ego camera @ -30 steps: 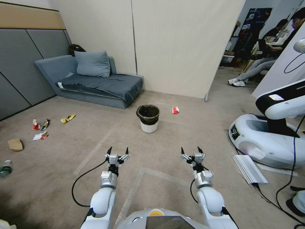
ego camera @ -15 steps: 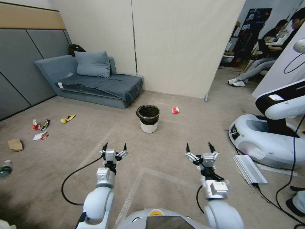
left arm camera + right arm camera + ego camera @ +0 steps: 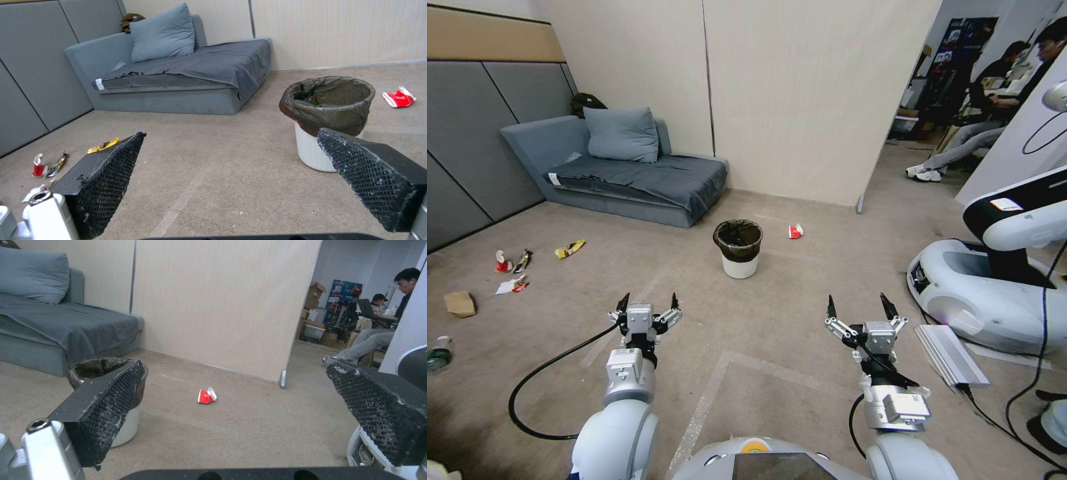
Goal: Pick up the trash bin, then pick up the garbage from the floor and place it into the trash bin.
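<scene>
While both arms are held raised over the carpet, the small round white plastic trash bin with a black bag (image 3: pixel 738 249) stands on the floor ahead. Short of the bin, the left gripper (image 3: pixel 648 303) and right gripper (image 3: pixel 858 303) are wide open and hold nothing. Beside the bin lies a red-and-white paper cup (image 3: pixel 795 231).

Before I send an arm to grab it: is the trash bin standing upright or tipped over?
Upright. The trash bin stands on its base on the carpet, its black-lined rim facing up and level in the head and left wrist views.
</scene>
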